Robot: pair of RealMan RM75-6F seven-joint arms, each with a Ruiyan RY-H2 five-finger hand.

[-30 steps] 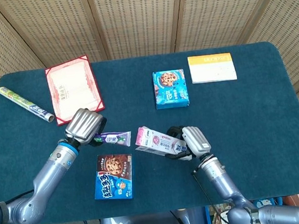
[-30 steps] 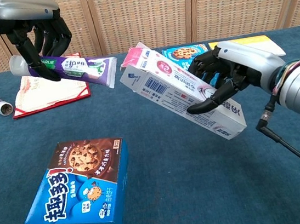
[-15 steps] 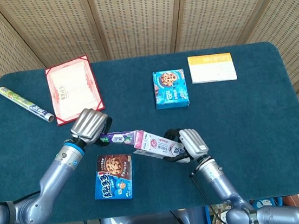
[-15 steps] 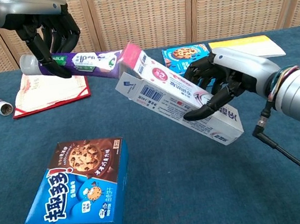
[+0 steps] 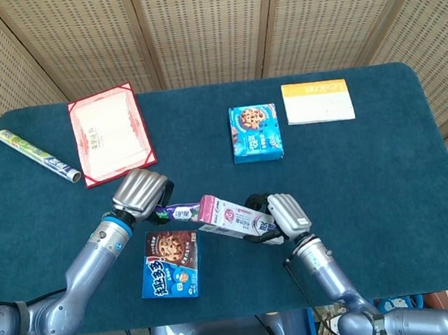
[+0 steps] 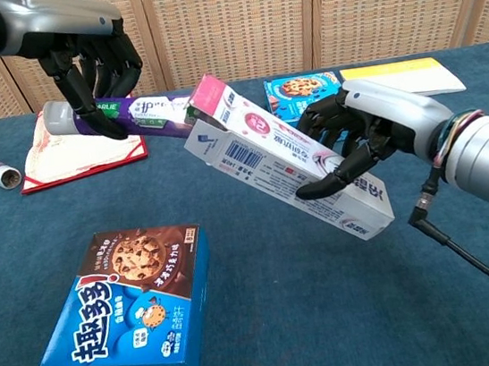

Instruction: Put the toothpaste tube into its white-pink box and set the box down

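My left hand [image 6: 89, 63] [image 5: 140, 192] grips the purple toothpaste tube [image 6: 132, 115] [image 5: 179, 212] above the table, white cap end pointing left. The tube's flat tail end sits in the open pink-flapped mouth of the white-pink box [image 6: 283, 169] [image 5: 234, 218]. My right hand [image 6: 359, 132] [image 5: 283, 216] holds that box near its lower end, in the air and tilted, with the open end up and to the left. How deep the tube reaches inside the box is hidden.
A blue cookie box [image 6: 130, 306] [image 5: 171, 263] lies at the front left, below the tube. Farther back lie a red certificate folder [image 5: 112, 140], a rolled tube [image 5: 39, 156], a second blue cookie box [image 5: 256, 132] and a yellow-white booklet [image 5: 318, 101].
My left hand has carried the tube to the right until its tail end entered the box mouth. My right hand has shifted the box slightly left toward it.
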